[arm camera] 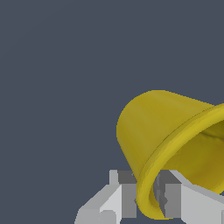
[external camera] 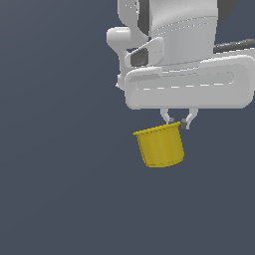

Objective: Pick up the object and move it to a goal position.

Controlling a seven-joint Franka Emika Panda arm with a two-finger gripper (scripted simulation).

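The yellow cup [external camera: 160, 146] hangs a little tilted below my white gripper [external camera: 178, 122], which is shut on its rim. The fingers pinch the rim band from both sides at the cup's upper edge. In the wrist view the cup [arm camera: 153, 127] fills the picture's lower right part, and its rim wall passes between the two grey fingertips [arm camera: 127, 188] of the gripper [arm camera: 146, 192]. The cup's hollow inside shows past the rim. No goal marker shows in either view.
A plain dark grey-blue background fills both views. The white hand and arm body [external camera: 187, 60] take up the upper part of the exterior view's right.
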